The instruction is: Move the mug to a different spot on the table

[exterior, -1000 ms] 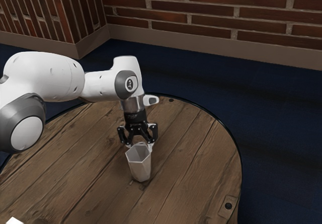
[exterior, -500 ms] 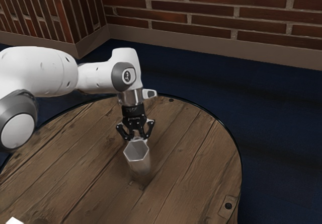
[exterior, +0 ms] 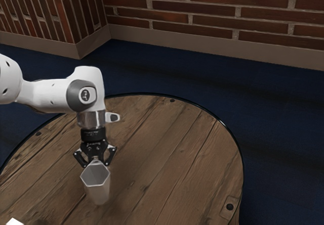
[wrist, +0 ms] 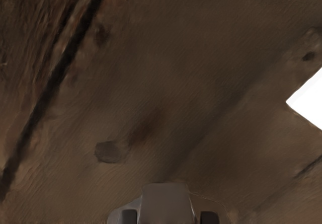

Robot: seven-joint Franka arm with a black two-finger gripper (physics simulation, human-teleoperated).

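Note:
The mug point(exterior: 97, 187) is a silver hexagonal cup, upright over the near left part of the round wooden table point(exterior: 177, 149) in the exterior view. My gripper point(exterior: 94, 161) points straight down, shut on the mug's rim. Whether the mug's base touches the wood, I cannot tell. In the wrist view the mug point(wrist: 168, 204) is a grey blurred shape just under the hand, with wood planks beyond it.
The table's dark rim point(exterior: 234, 139) curves along the exterior view's right, with dark blue floor and brick walls beyond. A small white object point(exterior: 10, 221) lies at the table's near left corner, and a white patch point(wrist: 308, 103) shows in the wrist view.
My arm has swung toward the exterior view's left and nearer, carrying the mug from the table's middle to its near left part. The grip stays the same.

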